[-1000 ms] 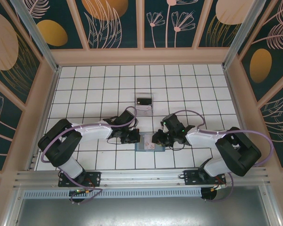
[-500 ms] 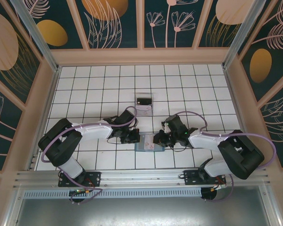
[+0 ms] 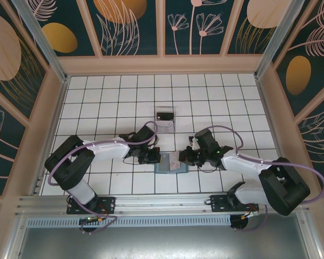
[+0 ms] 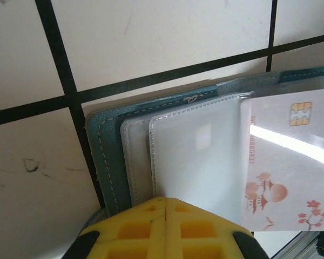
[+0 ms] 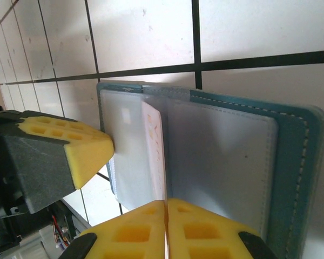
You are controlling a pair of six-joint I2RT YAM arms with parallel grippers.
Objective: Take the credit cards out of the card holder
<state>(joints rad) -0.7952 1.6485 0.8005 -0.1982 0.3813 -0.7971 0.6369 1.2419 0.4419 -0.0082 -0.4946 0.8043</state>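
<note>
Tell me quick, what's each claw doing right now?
Left claw: closed on the edge of the card holder.
Right claw: closed on the edge of the whitish card.

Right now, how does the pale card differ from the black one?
The whitish card has pink blossom print; the black card looks plain dark. The whitish card is pinched in the right gripper's shut jaws, tilted up over the card holder; the black card lies in the clear box. Both are small rectangles.
</note>
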